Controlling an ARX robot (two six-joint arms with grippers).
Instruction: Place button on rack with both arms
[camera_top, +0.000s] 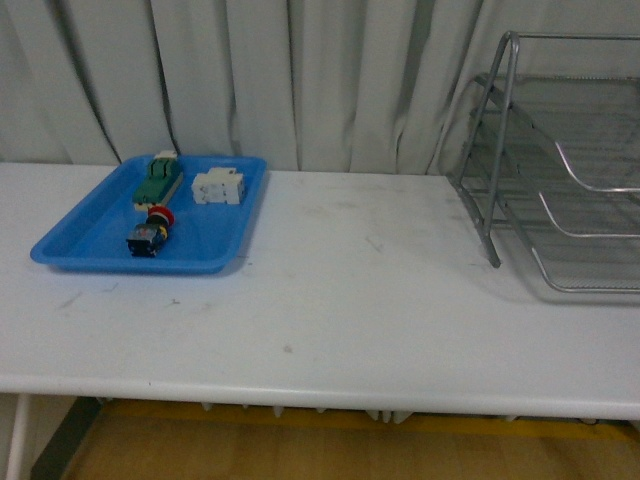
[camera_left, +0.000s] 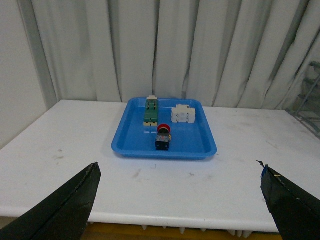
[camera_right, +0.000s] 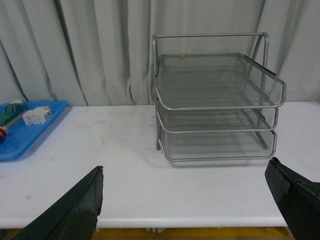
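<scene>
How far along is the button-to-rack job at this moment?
Nothing done yet: the button lies in the blue tray, and the rack tiers look empty. Nothing in hand: the left fingers and right fingers are spread open, clear of everything. Left: grasp the button, carry it across, set it on the rack.

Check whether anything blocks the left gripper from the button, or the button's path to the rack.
Nothing visible does. Only the low near rim of the blue tray lies between the left gripper and the button; the table from tray to rack shows no object.
</scene>
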